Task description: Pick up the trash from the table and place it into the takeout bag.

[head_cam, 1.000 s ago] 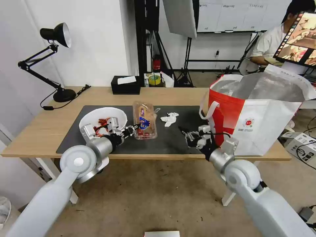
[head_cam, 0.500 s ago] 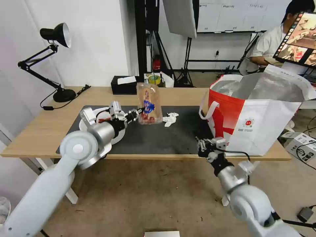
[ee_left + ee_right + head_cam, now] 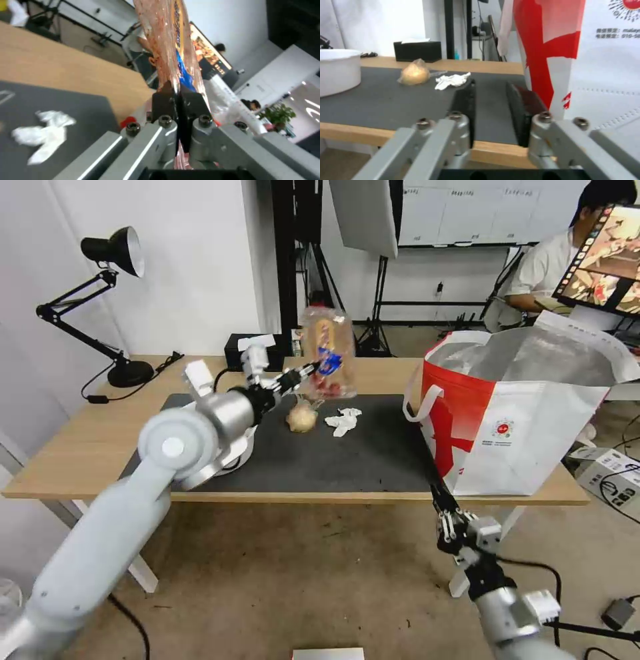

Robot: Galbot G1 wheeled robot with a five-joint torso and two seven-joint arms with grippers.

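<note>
two grippers show in the head view: the left gripper (image 3: 308,369), upper centre of the frame, has its fingers (image 3: 165,100) pinched together on the edge of the clear plastic clamshell box (image 3: 327,355), which hangs in the air above the far side of the dark grey mat (image 3: 347,453), roughly upright with a blue and red label showing. in the left wrist view the box (image 3: 166,37) rises from between the closed black pads. under it on the mat, the small knotted clear bag (image 3: 302,416) of beige stuff lies just beside the crumpled white tissue (image 3: 343,421), the two close but apart. the white round bowl (image 3: 240,447) sits at the mat's left end, mostly hidden behind the left arm. the takeout bag (image 3: 527,413) stands open on the right end of the table (image 3: 87,447), silver lining visible, red panel facing the mat. the right gripper (image 3: 445,508) sits low in the lower right of the frame, below the table's front edge and in front of the bag; the right wrist view shows its fingers (image 3: 466,105) apart with nothing between them. a black tissue box (image 3: 248,355) rests at the table's far edge, and a black desk lamp (image 3: 100,300) stands at the upper left.
</note>
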